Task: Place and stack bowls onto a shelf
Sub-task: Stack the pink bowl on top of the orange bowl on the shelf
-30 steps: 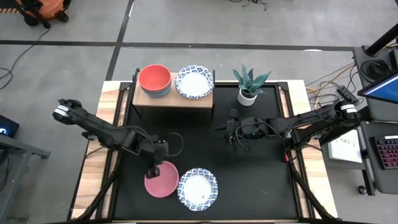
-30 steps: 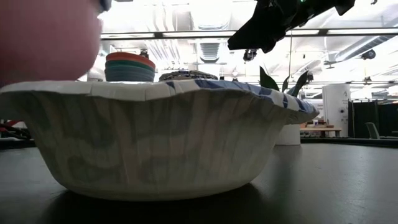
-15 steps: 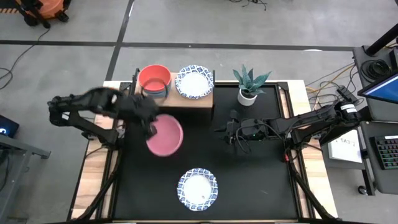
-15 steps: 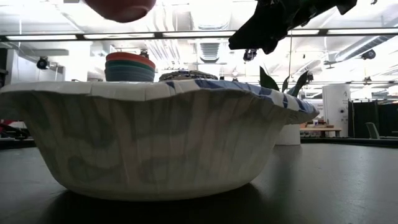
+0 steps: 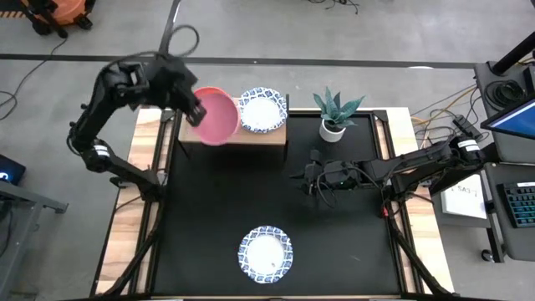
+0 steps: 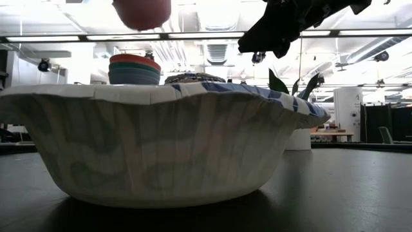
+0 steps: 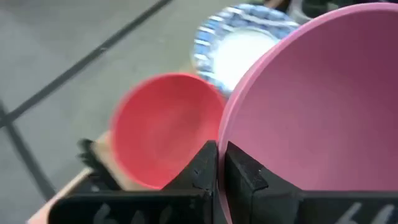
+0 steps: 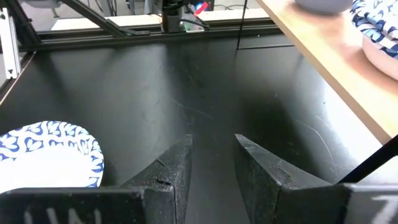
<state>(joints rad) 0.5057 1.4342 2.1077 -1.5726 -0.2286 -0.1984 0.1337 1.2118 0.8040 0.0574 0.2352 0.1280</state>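
My left gripper [image 5: 196,112] is shut on the pink bowl [image 5: 220,117], high above the left half of the shelf [image 5: 261,136]. Below it a stack of plain bowls topped by the red one [image 7: 163,134] stands on the shelf, with white blue-rimmed bowls [image 5: 262,109] beside it. In the low view the pink bowl [image 6: 142,11] hangs over the stack [image 6: 134,69]. Another patterned bowl [image 5: 266,254] rests on its base near the table's near edge. My right gripper [image 5: 311,181] is open, well above the table's middle. My left gripper pinches the pink bowl's rim [image 7: 222,138], one finger inside [image 7: 244,175] and one outside [image 7: 203,167]. The fingers come at it from the table's left. The bowl is lifted clear and tilted, its hollow facing up and toward the right.
A white plant pot [image 5: 333,130] with a spiky green plant stands right of the shelf. Bare black tabletop [image 8: 205,93] lies between my right gripper [image 8: 212,163] and the shelf's legs. The near patterned bowl [image 6: 161,142] fills the low view.
My left gripper has lifted the pink bowl off the table beside the near patterned bowl. It has carried the bowl up and toward the far edge, to above the shelf's stack. The bowl has tipped from flat to tilted.
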